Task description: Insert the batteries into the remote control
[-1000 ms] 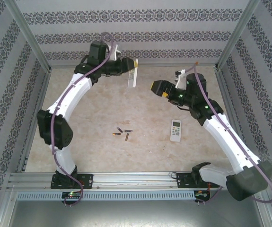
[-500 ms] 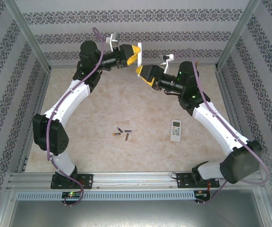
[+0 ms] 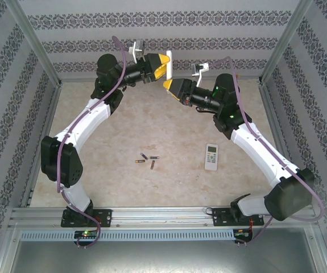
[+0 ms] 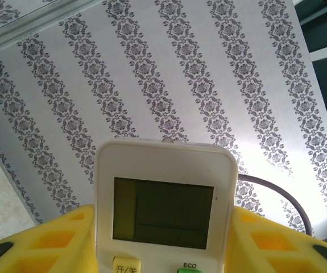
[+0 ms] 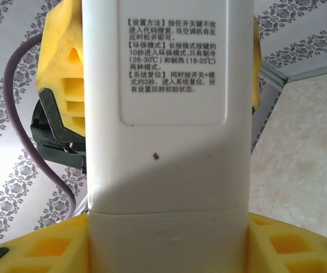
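I've got the remote [image 5: 169, 142] pinched aloft between left gripper [image 3: 162, 64] and right gripper [image 3: 172, 86] at the far side; the batteries [image 3: 147, 160] lie unloaded on the table [image 3: 112, 142].

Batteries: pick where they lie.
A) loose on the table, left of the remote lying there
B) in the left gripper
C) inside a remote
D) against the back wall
A: the batteries lie clustered on the table, left of the remote.

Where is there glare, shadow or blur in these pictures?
Left wrist: glare washes out the wall right of the held remote. Right wrist: its back label is sharp, a shadow crosses below it. Top external: even light, the batteries small, soft.
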Controlling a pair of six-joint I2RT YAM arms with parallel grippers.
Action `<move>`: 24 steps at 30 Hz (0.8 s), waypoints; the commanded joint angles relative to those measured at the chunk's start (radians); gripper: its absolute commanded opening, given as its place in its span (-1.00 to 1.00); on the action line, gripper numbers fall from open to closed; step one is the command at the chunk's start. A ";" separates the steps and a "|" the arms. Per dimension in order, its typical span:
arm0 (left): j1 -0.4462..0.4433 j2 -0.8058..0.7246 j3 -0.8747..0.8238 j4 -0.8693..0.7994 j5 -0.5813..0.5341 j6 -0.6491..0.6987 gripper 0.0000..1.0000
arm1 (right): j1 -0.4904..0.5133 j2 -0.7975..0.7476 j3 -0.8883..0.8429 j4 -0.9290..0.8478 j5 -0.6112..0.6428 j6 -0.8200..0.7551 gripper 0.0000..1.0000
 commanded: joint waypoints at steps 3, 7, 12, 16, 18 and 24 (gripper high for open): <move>-0.017 -0.093 -0.036 -0.123 -0.010 0.177 0.49 | 0.007 -0.019 -0.002 -0.044 0.081 -0.167 -0.11; -0.012 -0.210 0.001 -0.662 -0.248 0.614 0.71 | 0.061 -0.057 0.004 -0.376 0.366 -0.581 -0.16; -0.017 -0.231 0.003 -0.864 -0.272 0.686 0.62 | 0.176 -0.038 0.033 -0.587 0.651 -0.851 -0.15; -0.045 -0.236 -0.049 -0.946 -0.327 0.722 0.58 | 0.224 -0.018 0.024 -0.566 0.643 -0.884 -0.13; -0.048 -0.249 -0.101 -0.914 -0.321 0.698 0.50 | 0.238 -0.003 0.028 -0.568 0.632 -0.879 -0.14; -0.051 -0.277 -0.258 -0.638 -0.200 0.521 -0.04 | 0.270 0.031 0.023 -0.554 0.605 -0.863 -0.14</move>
